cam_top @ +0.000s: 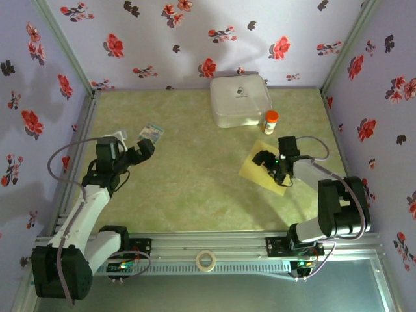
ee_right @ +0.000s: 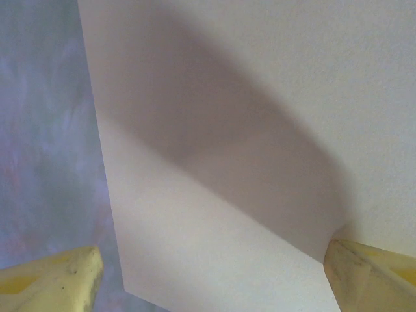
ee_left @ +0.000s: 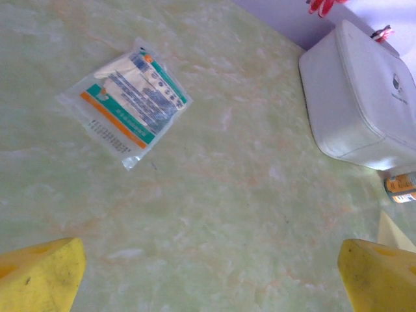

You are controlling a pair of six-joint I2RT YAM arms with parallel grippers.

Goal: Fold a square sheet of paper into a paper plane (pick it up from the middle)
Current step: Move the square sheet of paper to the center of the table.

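A: Where is the square sheet of paper (cam_top: 250, 170)?

B: It lies flat and unfolded on the green marbled desk (cam_top: 195, 188), right of the middle, turned like a diamond in the top view.

A: And the right arm (cam_top: 338, 208)?

B: It reaches over the sheet, with its wrist above the middle of the paper. The right jaws stand wide. In the right wrist view, one yellow finger (ee_right: 55, 279) is over bare desk just past the sheet's left edge. The other finger (ee_right: 370, 276) is over the paper itself, and I cannot tell whether it touches. A broad shadow falls across the sheet between them.

A: Are they gripping anything?

B: No. The sheet simply lies flat beneath them.

A: The left side?

B: The left arm (cam_top: 81, 208) is at the left of the desk, well apart from the paper. The left jaws are spread wide and empty, with their yellow fingers (ee_left: 39, 276) at the bottom corners of the left wrist view. Just beyond them a small teal-and-white packet (cam_top: 151, 132) lies flat on the desk.

A: What else is there?

B: A white box (cam_top: 239, 99) with rounded corners stands near the back wall. A little bottle with an orange cap (cam_top: 270, 121) stands upright beside the box's right front corner, between the box and the sheet. A roll of tape (cam_top: 206, 260) rests on the metal rail at the near edge, between the two arm bases.
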